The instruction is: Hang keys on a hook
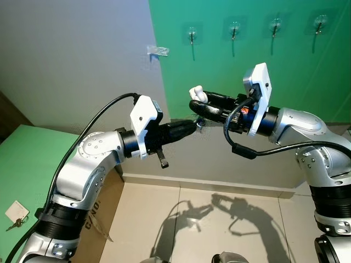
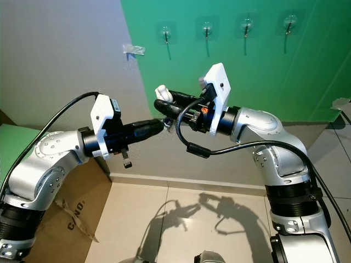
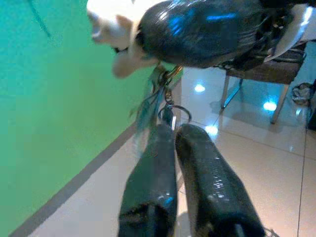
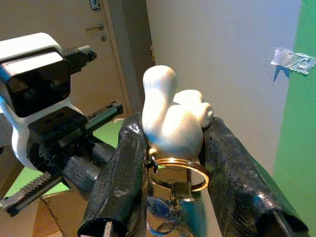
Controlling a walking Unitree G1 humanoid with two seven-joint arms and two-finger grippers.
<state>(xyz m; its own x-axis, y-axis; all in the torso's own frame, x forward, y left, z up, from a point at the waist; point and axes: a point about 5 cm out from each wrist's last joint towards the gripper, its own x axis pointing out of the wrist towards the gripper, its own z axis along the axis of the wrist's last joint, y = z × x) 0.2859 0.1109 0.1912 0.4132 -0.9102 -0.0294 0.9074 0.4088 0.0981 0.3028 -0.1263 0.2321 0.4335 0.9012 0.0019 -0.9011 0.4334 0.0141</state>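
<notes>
Below four wall hooks (image 1: 233,32), right claw (image 4: 170,148) pinching keys (image 4: 174,128), left claw (image 3: 173,131) pressed together.

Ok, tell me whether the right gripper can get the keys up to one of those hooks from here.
Probably yes. The right gripper grips the keyring's white figure, and bare green wall lies between it and the hooks above. But the left gripper pinches the keys and must let go first.

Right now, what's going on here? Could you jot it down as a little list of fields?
Place: green wall with four hooks
Right gripper: shut on a white figurine keychain with gold ring
Left gripper: fingertips closed at the keys hanging below the figurine
Apparent stage: both arms meet mid-air, below the hooks; nothing hung yet
Also seen: another key with a tag on the green surface at left
</notes>
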